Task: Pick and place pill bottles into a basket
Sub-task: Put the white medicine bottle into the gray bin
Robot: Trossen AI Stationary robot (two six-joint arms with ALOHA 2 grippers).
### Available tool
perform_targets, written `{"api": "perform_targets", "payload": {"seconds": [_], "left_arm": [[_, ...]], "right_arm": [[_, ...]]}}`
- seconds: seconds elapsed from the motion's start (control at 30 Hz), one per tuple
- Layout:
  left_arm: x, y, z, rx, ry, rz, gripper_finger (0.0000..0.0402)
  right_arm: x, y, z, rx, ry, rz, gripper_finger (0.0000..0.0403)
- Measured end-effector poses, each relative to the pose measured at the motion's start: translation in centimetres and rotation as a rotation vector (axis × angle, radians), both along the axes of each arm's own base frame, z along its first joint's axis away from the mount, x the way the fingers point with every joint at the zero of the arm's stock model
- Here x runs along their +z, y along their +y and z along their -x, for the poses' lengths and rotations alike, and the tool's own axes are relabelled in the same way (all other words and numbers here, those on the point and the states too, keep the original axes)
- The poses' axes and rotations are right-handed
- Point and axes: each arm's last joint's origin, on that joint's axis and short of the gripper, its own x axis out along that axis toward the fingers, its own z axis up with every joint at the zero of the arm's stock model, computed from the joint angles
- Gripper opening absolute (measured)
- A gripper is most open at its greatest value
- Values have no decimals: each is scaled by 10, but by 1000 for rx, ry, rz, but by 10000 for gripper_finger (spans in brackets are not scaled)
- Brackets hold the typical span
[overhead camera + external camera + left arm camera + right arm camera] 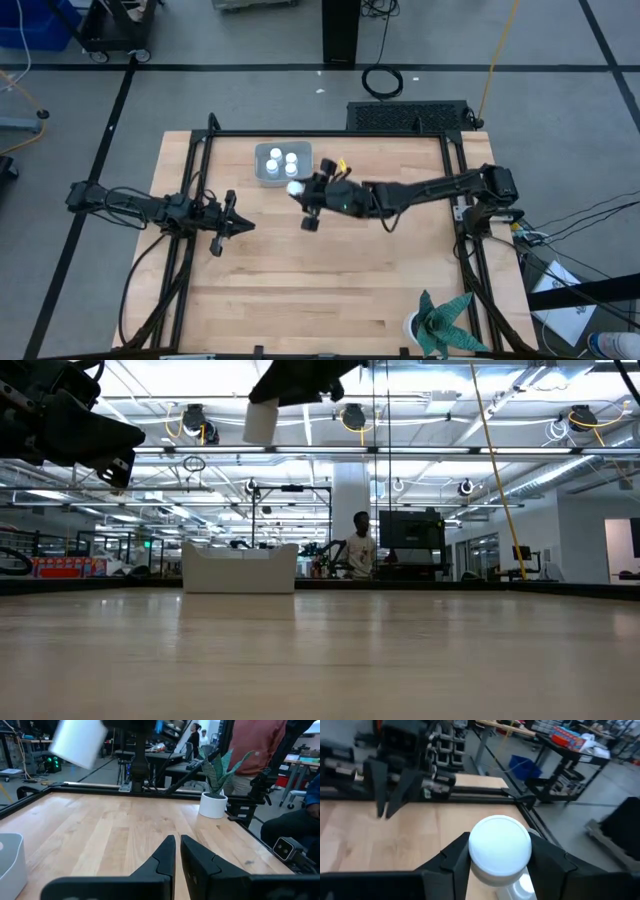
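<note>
My right gripper (300,192) is shut on a small white pill bottle (295,187), held high over the table just off the basket's near right corner. The bottle also shows in the low view (260,422), the left wrist view (80,742) and the right wrist view (500,845). The grey-blue basket (262,175) stands at the table's far middle, also seen in the low view (240,568), with other white bottles (283,161) standing in it. My left gripper (245,224) is shut and empty, left of the table's middle, and also shows in its own wrist view (177,850). My right gripper pinches the bottle's sides between its two fingers (455,862), just below the white cap (500,842). The bottle hangs below the gripper, slightly tilted, lifted clear of the table and the basket (260,422).
A white pot with a green plant (435,322) stands at the table's near right corner, also in the left wrist view (212,802). Black frame rails (330,133) run along the table's edges. People (260,750) show beyond the table's right side.
</note>
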Motion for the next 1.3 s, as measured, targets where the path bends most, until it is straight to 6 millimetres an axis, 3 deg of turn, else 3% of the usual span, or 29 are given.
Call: {"api": "perform_targets", "payload": {"seconds": [0.47, 0.77, 0.9, 1.03, 1.3], "left_arm": [[0, 0, 0, 0, 0, 0, 31], [0, 0, 0, 1, -1, 0, 31], [0, 0, 0, 1, 0, 0, 31], [0, 0, 0, 1, 0, 0, 31], [0, 0, 0, 8, 0, 0, 31]], "right_arm": [[9, -91, 3, -32, -96, -99, 149], [63, -127, 12, -77, -182, -76, 149], [69, -145, 12, -69, -167, -124, 149], [53, -159, 5, -111, -62, -179, 149], [0, -170, -19, -95, 85, -265, 149]]}}
